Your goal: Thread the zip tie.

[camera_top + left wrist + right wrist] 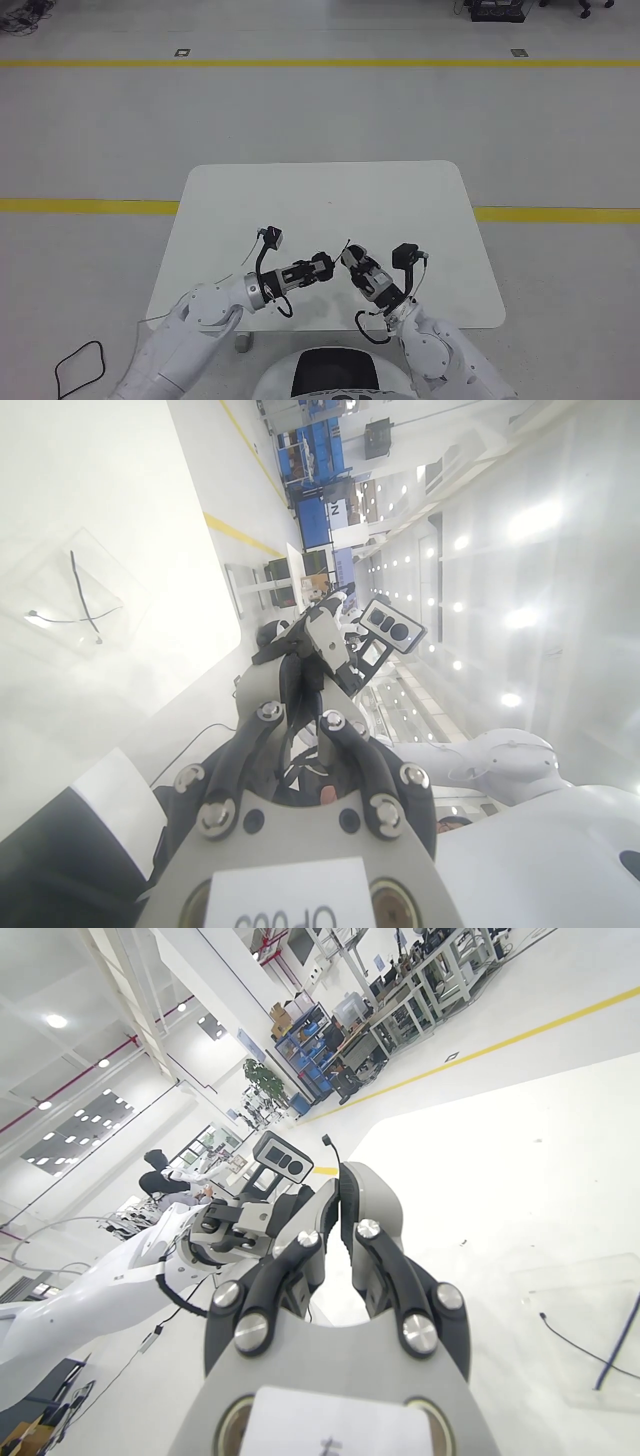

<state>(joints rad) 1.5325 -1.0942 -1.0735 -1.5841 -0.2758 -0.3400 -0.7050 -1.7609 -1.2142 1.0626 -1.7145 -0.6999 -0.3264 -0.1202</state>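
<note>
Above the near part of the table [300, 190], the right gripper [340, 1180] pinched the zip tie [331, 1150] tightly; the left gripper [326, 265], also closed, sat just beside it.

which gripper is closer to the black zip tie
Right. The right gripper is shut on the black zip tie, whose head sticks out past its fingertips; the left gripper faces it from close by.

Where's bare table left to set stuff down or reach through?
Bare: table left strip and far corners. Crowded: front centre, where left gripper meets right gripper holding the zip tie; clear tray of spare ties below them.
</note>
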